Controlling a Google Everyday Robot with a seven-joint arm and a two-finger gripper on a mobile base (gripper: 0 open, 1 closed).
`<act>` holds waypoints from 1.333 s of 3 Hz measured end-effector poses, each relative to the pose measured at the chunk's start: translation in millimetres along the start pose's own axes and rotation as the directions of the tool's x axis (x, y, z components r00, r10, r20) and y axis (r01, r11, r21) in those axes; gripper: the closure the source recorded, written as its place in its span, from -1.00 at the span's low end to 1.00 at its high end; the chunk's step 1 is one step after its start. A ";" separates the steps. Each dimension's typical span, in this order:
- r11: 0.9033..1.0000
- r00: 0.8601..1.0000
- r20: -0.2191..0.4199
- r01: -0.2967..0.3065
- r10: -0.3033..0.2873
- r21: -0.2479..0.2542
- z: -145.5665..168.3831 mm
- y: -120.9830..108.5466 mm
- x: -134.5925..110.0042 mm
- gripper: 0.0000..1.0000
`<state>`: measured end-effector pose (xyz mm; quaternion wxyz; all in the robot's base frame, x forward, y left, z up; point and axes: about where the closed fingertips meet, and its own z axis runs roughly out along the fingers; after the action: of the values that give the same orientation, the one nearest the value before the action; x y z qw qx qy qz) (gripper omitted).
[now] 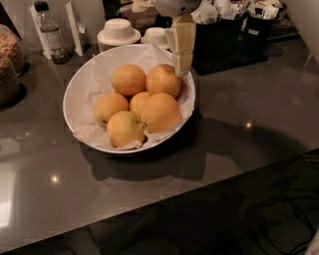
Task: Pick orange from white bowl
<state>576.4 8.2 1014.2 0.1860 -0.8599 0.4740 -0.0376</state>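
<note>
No legible text, even on the bottle (50, 38) label; jaws above far rim of the white bowl (67, 95)

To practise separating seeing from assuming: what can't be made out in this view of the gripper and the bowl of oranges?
- Camera view: the gripper, over the back-right rim of the white bowl, overlaps the orange; contact cannot be judged.
- The top edge cuts off its arm.
- The piled fruit hides anything beneath.
- The left edge cuts the jar.
</note>
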 end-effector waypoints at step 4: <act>0.992 0.983 0.159 -0.104 0.091 0.076 31.1 -0.4 16.2 -1.00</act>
<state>593.0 3.9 983.7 0.2599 -0.8274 0.4976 0.0188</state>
